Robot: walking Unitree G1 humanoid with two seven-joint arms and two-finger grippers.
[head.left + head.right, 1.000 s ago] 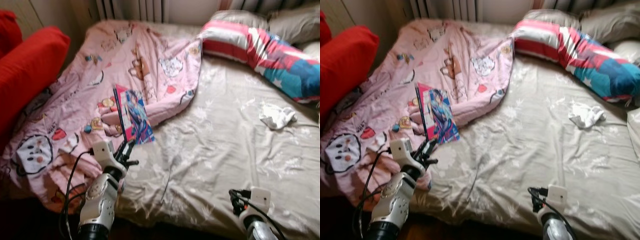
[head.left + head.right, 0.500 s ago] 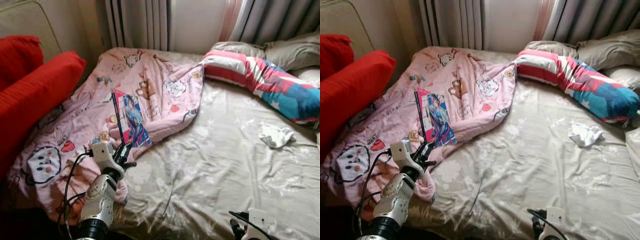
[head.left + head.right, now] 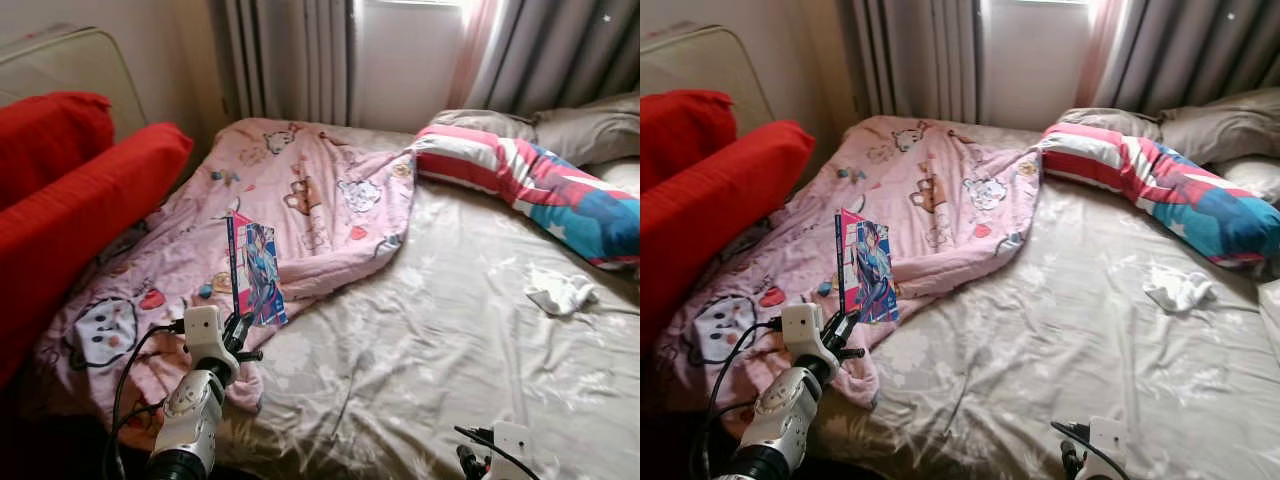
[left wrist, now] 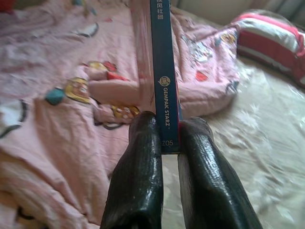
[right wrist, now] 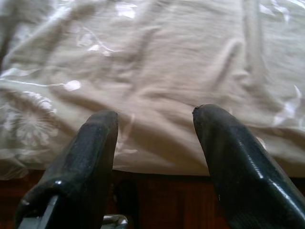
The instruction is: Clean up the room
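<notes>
Upright, the book (image 4: 163, 71) sits pinched in the left tool (image 4: 167, 136) over the bed (image 3: 480, 330).

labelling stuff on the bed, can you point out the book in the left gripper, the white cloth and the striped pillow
book (image 4: 164, 71), left wrist view, on its blue spine.
white cloth (image 3: 560, 292), left eye view, middle of the crumpled bundle.
striped pillow (image 3: 1140, 172), right eye view, on a red and white stripe.

Thin blue-spined book (image 4: 163, 71) w/ anime cover, upright, over pink blanket (image 3: 300, 190).
</notes>
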